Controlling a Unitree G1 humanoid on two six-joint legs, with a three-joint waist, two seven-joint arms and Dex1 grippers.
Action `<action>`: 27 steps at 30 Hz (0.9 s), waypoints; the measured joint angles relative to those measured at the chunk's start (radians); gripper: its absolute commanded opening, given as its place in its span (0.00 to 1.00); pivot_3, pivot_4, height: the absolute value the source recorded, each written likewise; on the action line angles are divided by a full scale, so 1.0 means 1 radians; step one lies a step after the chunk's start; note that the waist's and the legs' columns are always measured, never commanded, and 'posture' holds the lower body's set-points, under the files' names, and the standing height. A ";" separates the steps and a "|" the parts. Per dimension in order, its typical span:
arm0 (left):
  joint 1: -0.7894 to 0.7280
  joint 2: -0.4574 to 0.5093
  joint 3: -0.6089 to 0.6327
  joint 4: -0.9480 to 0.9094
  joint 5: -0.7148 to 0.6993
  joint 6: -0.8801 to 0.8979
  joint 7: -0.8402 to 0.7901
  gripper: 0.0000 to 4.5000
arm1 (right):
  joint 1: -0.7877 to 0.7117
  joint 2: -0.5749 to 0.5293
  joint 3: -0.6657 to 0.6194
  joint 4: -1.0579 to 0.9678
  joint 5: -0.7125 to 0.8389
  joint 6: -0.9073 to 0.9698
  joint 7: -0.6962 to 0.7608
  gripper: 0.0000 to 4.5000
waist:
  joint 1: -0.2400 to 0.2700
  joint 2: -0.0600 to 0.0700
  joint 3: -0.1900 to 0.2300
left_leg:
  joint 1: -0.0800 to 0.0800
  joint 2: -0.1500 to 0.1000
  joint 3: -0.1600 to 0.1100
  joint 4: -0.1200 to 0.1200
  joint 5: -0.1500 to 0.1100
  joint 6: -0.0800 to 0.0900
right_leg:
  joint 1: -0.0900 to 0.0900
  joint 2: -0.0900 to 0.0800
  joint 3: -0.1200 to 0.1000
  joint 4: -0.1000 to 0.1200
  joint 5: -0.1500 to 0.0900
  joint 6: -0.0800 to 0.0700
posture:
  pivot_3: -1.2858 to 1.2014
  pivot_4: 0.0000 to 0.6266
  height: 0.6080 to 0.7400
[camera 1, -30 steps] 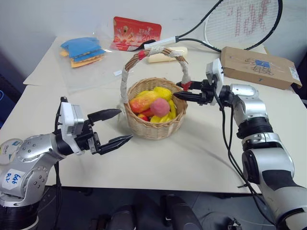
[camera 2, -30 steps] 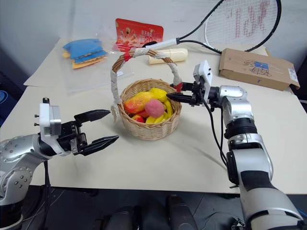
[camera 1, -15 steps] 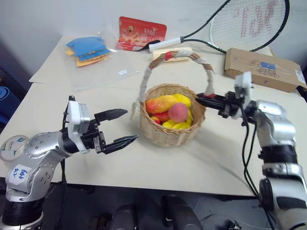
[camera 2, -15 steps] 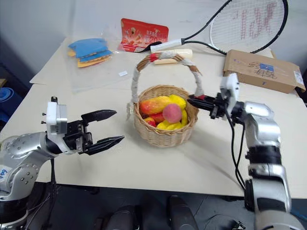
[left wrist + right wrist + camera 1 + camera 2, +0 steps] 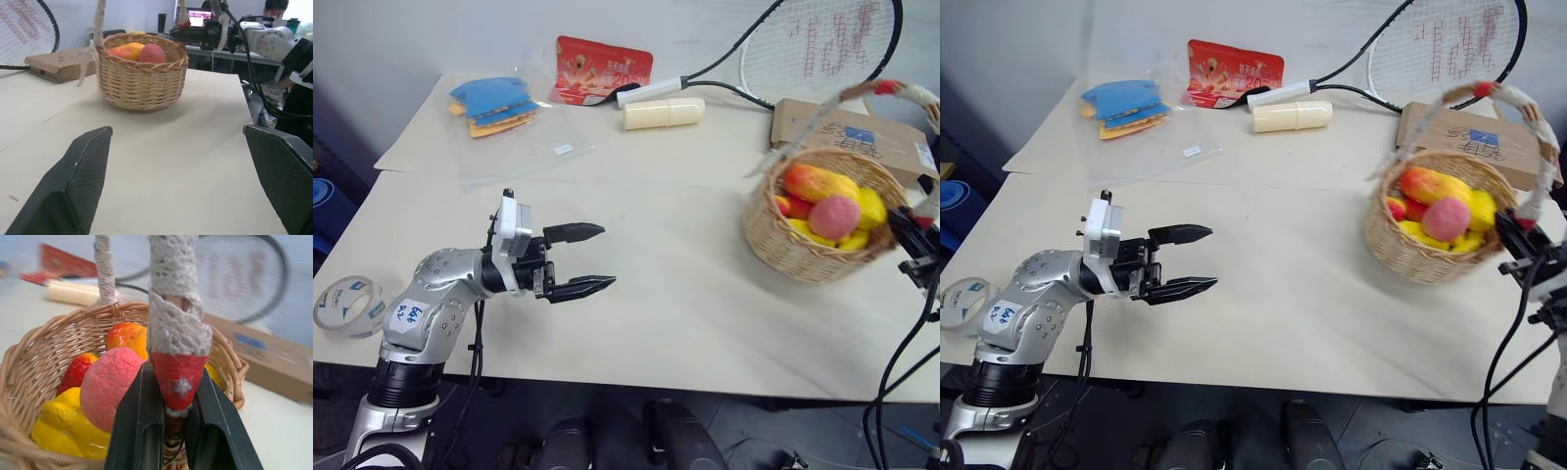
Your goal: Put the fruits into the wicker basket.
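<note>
The wicker basket (image 5: 808,240) is at the table's right side, just in front of the cardboard box. Inside lie the fruits: an orange-red mango (image 5: 818,183), a pink peach (image 5: 834,216) and a yellow fruit (image 5: 869,208). My right gripper (image 5: 175,373) is shut on the foot of the basket's taped handle (image 5: 1489,93), at its red band, on the side nearest the table's right edge. My left gripper (image 5: 595,260) is open and level over the table's front left, pointing toward the basket from far off, with nothing between its fingers (image 5: 78,171).
A tennis racket (image 5: 813,44), a brown cardboard box (image 5: 847,127), a cream tube (image 5: 664,113), a red packet (image 5: 602,67) and blue cloths in a clear bag (image 5: 494,103) lie along the back. A tape roll (image 5: 347,305) sits at the front left corner.
My right gripper closed on the handle's base and swept the basket with its fruits from the table's middle to the right side. My left gripper edged slightly toward the middle, still open.
</note>
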 measured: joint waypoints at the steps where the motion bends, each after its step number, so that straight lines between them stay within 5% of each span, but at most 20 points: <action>1: -0.010 -0.005 -0.002 0.000 0.003 -0.001 -0.003 1.00 | 0.000 0.008 -0.002 0.011 0.001 0.000 -0.035 0.03 | -0.004 0.000 0.000 | 0.000 0.000 0.000 0.000 0.000 -0.001 | 0.000 0.000 0.000 0.000 0.000 0.000 | 0.52 0.24 1.00; 2: -0.016 -0.009 -0.003 0.000 0.003 -0.001 -0.004 1.00 | -0.001 0.012 -0.002 0.012 0.003 0.002 -0.051 0.03 | -0.007 0.000 0.000 | 0.000 0.000 0.000 0.000 0.000 -0.001 | 0.001 0.000 0.001 0.001 0.000 0.000 | 0.52 0.24 1.00; 10: -0.023 -0.010 0.002 -0.004 0.002 0.000 -0.005 1.00 | 0.056 0.018 0.016 0.005 0.035 0.025 -0.077 0.61 | -0.008 0.000 0.000 | 0.007 0.000 0.002 -0.001 0.000 -0.001 | 0.003 0.000 0.002 0.001 0.000 0.001 | 0.52 0.24 1.00; 15: 0.024 0.048 0.011 0.001 0.062 -0.063 -0.042 1.00 | 0.204 -0.056 -0.005 0.010 0.023 -0.100 0.056 0.98 | -0.007 0.000 0.000 | 0.009 0.000 0.003 -0.004 0.000 0.001 | 0.004 0.001 0.003 -0.001 -0.001 0.001 | 0.52 0.24 1.00; 22: 0.191 0.101 0.034 0.036 0.155 -0.168 -0.057 1.00 | 0.346 -0.186 -0.032 0.124 0.027 -0.339 0.388 0.99 | -0.017 0.000 0.000 | 0.013 0.001 0.008 -0.004 -0.003 0.004 | 0.007 0.002 0.007 -0.002 -0.001 0.002 | 0.52 0.24 1.00; 27: 0.299 0.112 0.128 0.040 0.244 -0.283 0.014 1.00 | 0.319 -0.169 0.150 0.069 0.048 -0.414 0.597 0.99 | -0.019 -0.002 0.000 | 0.014 0.002 0.008 -0.004 -0.004 0.004 | 0.007 0.002 0.007 -0.002 0.000 0.002 | 0.52 0.24 1.00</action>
